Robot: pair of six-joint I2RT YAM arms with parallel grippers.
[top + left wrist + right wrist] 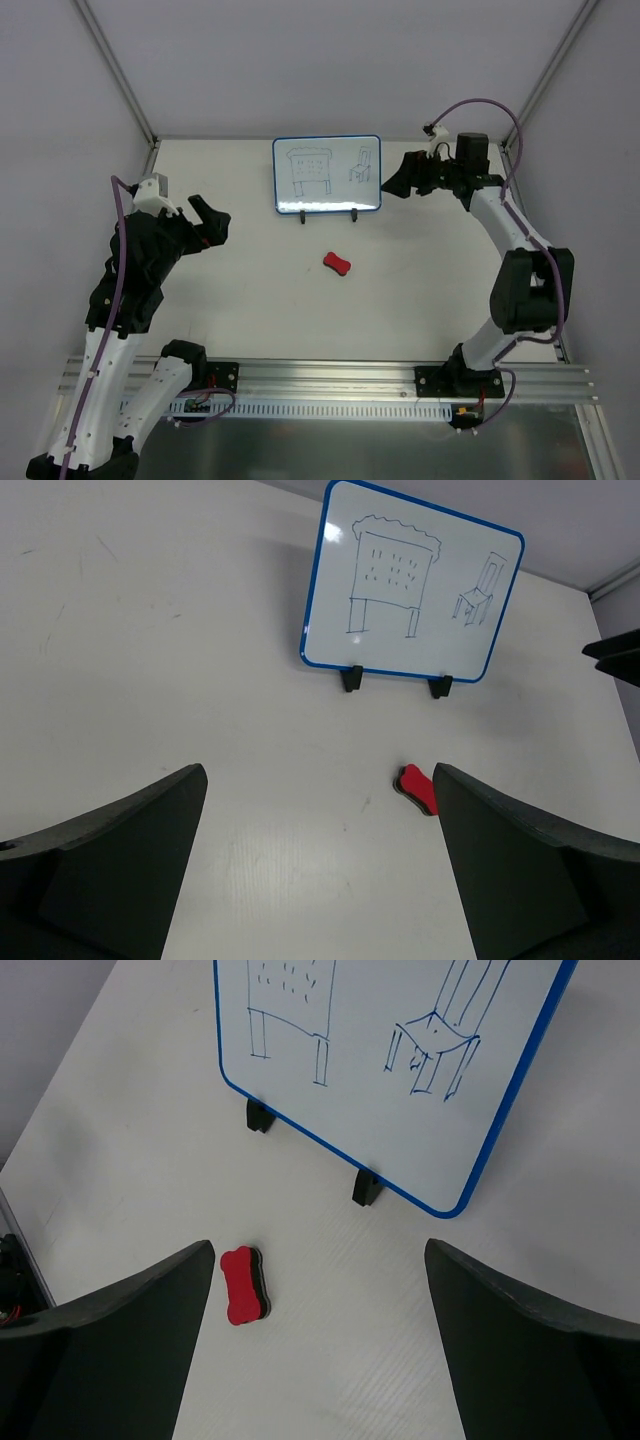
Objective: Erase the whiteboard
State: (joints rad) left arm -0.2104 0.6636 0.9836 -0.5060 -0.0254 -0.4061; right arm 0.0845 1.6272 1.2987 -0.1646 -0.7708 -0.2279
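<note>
The whiteboard (327,174) with a blue frame stands propped on a black stand at the back middle of the table. It bears line sketches of a table and a chair, which also show in the left wrist view (410,582) and the right wrist view (390,1040). A small red bone-shaped eraser (337,263) lies on the table in front of the board; it also shows in the wrist views (417,788) (241,1285). My left gripper (208,222) is open and empty, left of the eraser. My right gripper (394,184) is open and empty, just right of the board.
The black stand's two feet (327,216) stick out under the board's lower edge. Grey walls enclose the white table (250,310) on three sides. A metal rail (330,378) with the arm bases runs along the near edge.
</note>
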